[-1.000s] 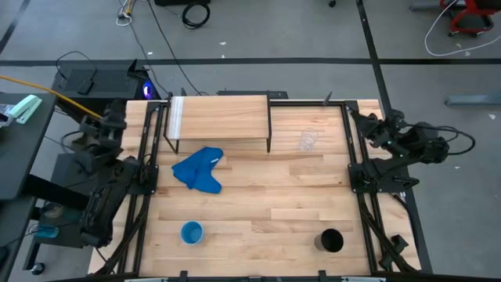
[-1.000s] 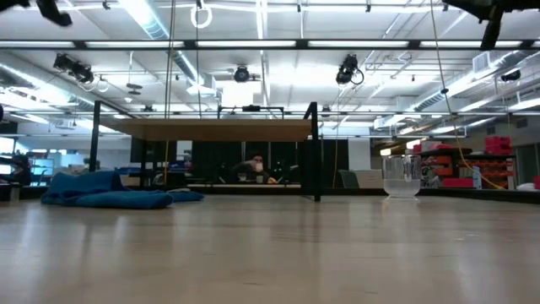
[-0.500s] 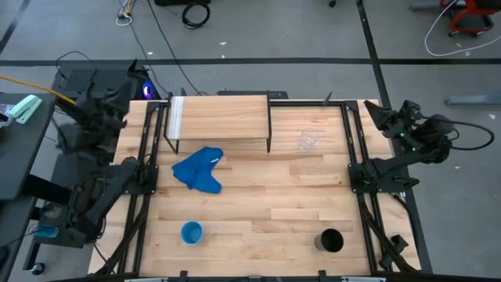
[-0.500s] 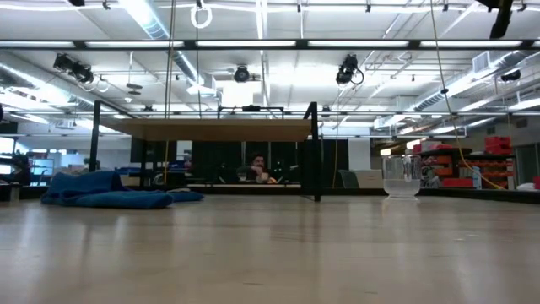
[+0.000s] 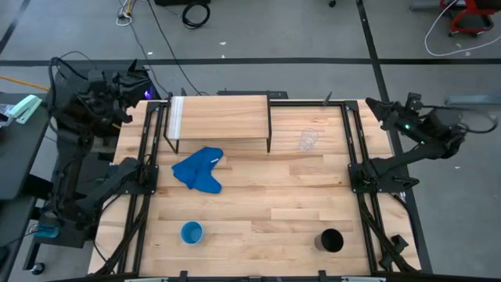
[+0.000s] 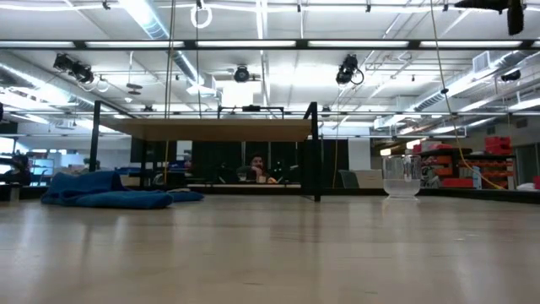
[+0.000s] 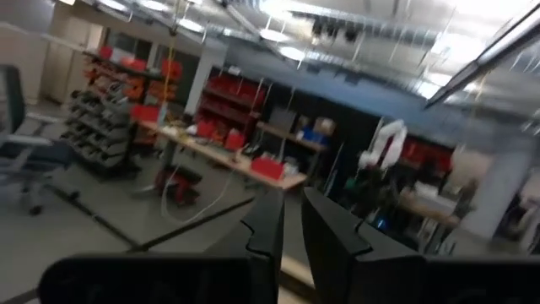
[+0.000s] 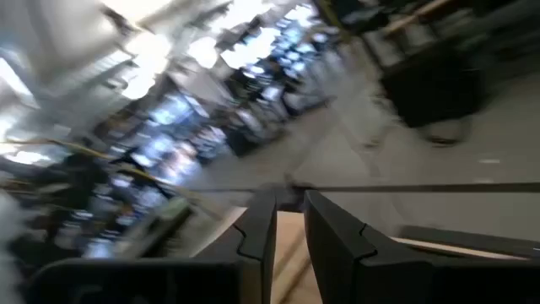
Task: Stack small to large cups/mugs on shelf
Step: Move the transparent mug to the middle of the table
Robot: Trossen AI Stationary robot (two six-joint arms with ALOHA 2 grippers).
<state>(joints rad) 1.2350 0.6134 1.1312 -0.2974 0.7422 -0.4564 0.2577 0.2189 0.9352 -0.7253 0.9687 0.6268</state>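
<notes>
The light-wood shelf (image 5: 219,117) stands on thin black legs at the far middle of the table; it also shows in the low view (image 6: 211,128). The small clear cup (image 5: 308,139) stands upright on the table right of the shelf, and shows in the low view (image 6: 402,176). The light blue cup (image 5: 192,233) stands near the front left. The black cup (image 5: 331,240) stands near the front right. My left gripper (image 7: 293,211) is shut and empty, raised beyond the table's far left corner. My right gripper (image 8: 289,215) is shut and empty, raised over the far right corner.
A crumpled blue cloth (image 5: 198,169) lies on the table just in front of the shelf's left half. Black frame rails (image 5: 145,157) run along both table sides. A person (image 6: 256,167) sits in the room far behind the shelf.
Both arms have risen from their folded positions at the table's sides. My left gripper has gone up and toward the far edge. My right gripper has gone up and swung toward the far right corner. The cups, cloth and shelf have stayed where they were.
</notes>
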